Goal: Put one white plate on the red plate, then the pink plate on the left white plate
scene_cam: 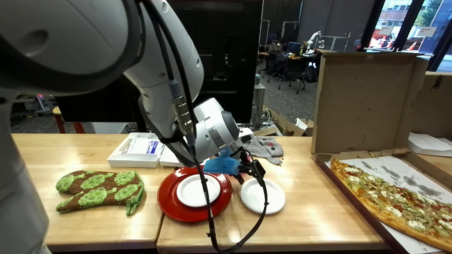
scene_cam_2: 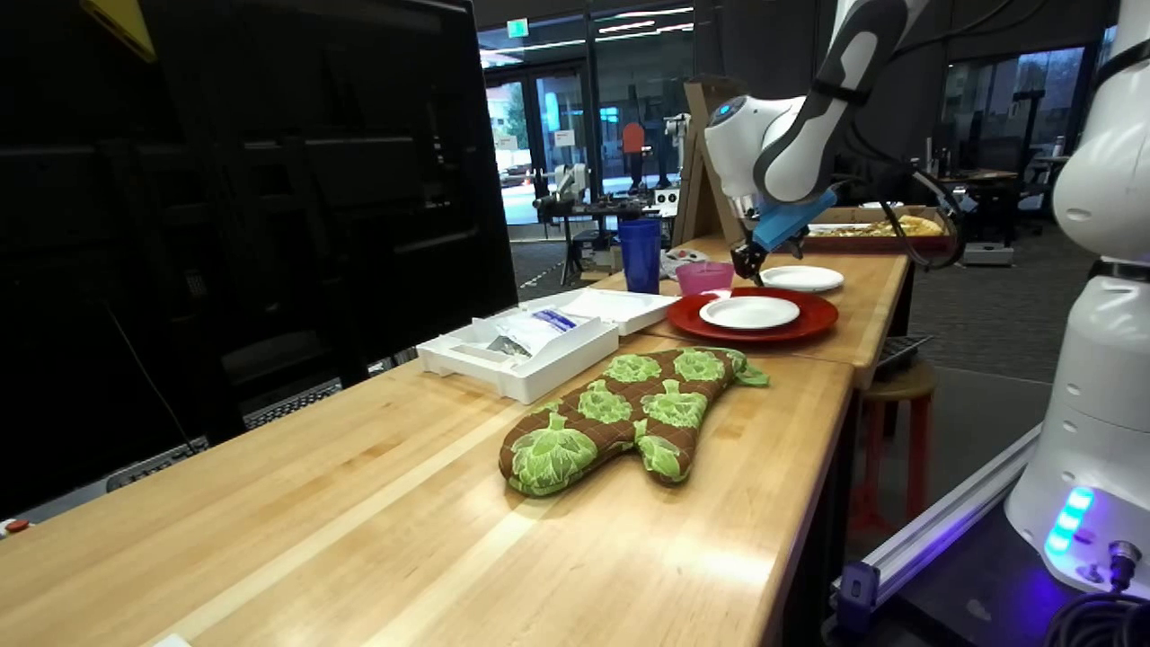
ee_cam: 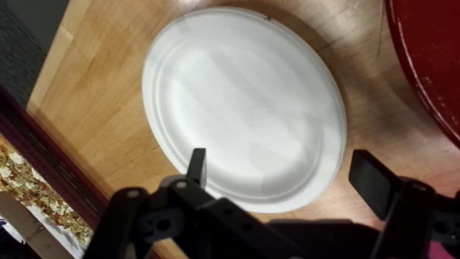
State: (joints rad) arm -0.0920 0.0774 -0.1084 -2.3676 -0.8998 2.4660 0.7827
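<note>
The large red plate (scene_cam: 166, 197) lies on the table in both exterior views (scene_cam_2: 819, 319). One white plate (scene_cam: 190, 190) sits on it, also seen in an exterior view (scene_cam_2: 748, 312). An identical white plate (scene_cam: 270, 199) lies on the bare table beside the red plate and fills the middle of the wrist view (ee_cam: 244, 100). The pink dish (scene_cam_2: 705, 277) stands behind the red plate; the gripper mostly hides it in an exterior view, and a sliver shows in the wrist view (ee_cam: 439, 250). My gripper (ee_cam: 280, 165) is open and empty, fingers spread above the table-side white plate's far edge.
A blue cup (scene_cam_2: 641, 256) stands beside the pink dish. An open white box (scene_cam: 134, 160), a green-brown oven mitt (scene_cam: 102, 190) and a grey cloth (scene_cam: 264, 148) lie around. An open pizza box (scene_cam: 367, 211) is beyond the table-side white plate. Dark screens (scene_cam_2: 225, 180) stand behind the table.
</note>
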